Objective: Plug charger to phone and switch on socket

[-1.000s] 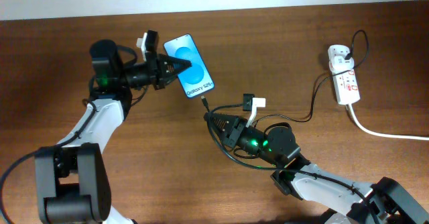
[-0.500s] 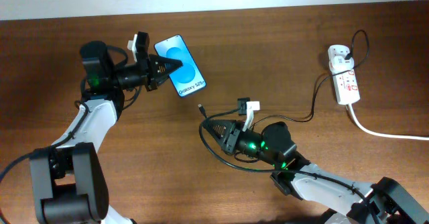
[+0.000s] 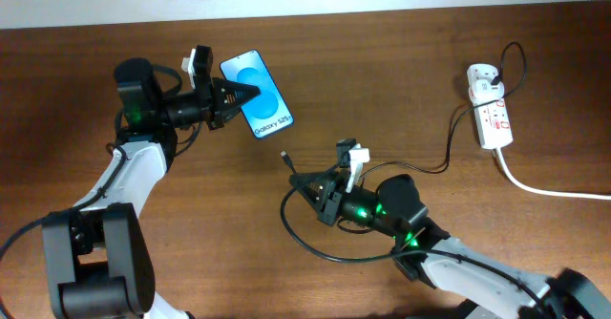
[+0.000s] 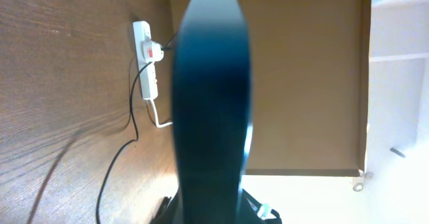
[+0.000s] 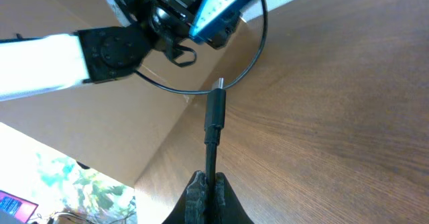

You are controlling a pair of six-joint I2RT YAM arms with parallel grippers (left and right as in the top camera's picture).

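Phone [image 3: 256, 94]: black edge, light blue screen bearing a darker blue circle and small dark lettering. Charger [image 5: 215, 117]: black cable and black connector body ending in a silver tip. Socket [image 3: 491, 116]: white casing with small red switch marks, and its thick cord [image 3: 544, 191] is white. Table [image 3: 430, 52]: mid-brown wood with fine darker grain streaks.

phone [image 4: 211, 96]: blurred, centre | socket [image 4: 146, 60]: upper left, on table [image 4: 53, 117]
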